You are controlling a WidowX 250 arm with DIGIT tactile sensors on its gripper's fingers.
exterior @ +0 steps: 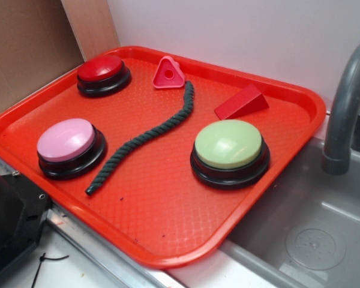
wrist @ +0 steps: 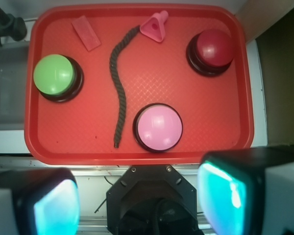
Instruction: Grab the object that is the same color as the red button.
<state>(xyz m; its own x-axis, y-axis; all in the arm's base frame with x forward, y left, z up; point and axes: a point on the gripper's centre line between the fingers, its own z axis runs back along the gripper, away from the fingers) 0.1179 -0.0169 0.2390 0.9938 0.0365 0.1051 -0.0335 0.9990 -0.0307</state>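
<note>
the gripper (wrist: pixel 137 205) hangs high above the tray's (wrist: pixel 137 154) near edge, fingers wide apart, gripping nothing. the red wedge (wrist: pixel 86 33) lies flat in the far left corner, well apart from it, beyond the green button (wrist: pixel 54 75).

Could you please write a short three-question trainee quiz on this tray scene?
1. True or false: the rope touches the wedge.
2. Which button lies nearest the pink triangle: A red button, B green button, C pink button?
3. Fill in: the gripper is ___ above the tray.

Key: 1 false; 2 A; 3 open.
</note>
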